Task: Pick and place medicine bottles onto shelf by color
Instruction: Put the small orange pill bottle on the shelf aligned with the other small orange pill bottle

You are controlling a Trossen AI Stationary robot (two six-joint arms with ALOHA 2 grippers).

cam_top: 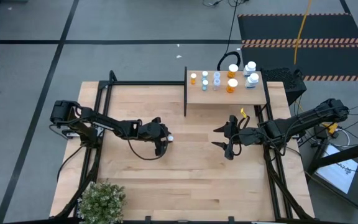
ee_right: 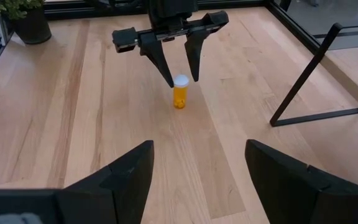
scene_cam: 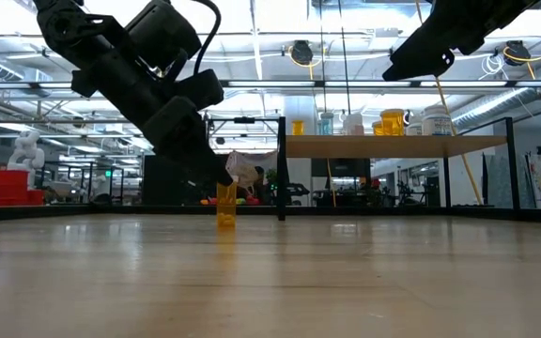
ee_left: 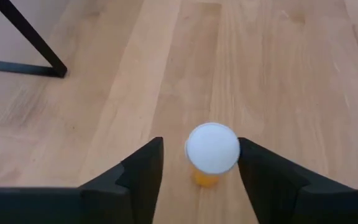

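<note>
Wood table (cam_top: 185, 174), orange bottle (ee_right: 180, 93) upright between left gripper (ee_right: 179, 70) spread fingers (ee_left: 138, 171)

No text, brand, number or sign can be read in any view. The medicine bottles (cam_top: 217, 79) on the shelf (cam_top: 225, 94), at upper centre of the high view, may carry labels, but they are too small to tell.

Four orange bottles (cam_top: 232, 85), six pale (cam_top: 216, 78).
</note>
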